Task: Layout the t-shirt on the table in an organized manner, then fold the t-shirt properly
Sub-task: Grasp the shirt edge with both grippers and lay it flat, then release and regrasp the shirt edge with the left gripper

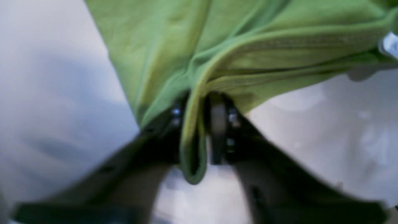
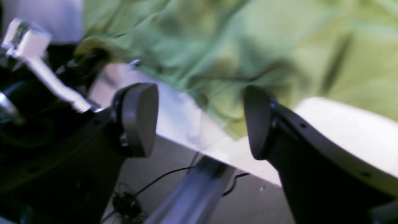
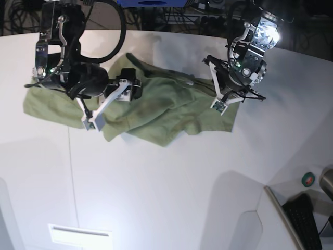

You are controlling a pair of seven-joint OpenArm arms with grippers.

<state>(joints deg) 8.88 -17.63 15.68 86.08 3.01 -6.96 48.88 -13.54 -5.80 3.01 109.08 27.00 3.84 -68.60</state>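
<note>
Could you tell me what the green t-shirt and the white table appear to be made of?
The sage-green short-sleeved t-shirt looks like soft matte knit cotton: it creases, drapes limply and shows a stitched hem. The large white table seems a hard, smooth, faintly glossy laminate or painted board, reflecting light.

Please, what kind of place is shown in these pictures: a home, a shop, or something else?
Probably a robotics lab or test workspace. Two robot arms work over a large white table with a green t-shirt and a roll of tape on it, loose cables crowd the far edge, and a keyboard sits at the side.

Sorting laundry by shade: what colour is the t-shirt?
The t-shirt is plain sage to olive green, no pattern; the base view shows it best.
</note>
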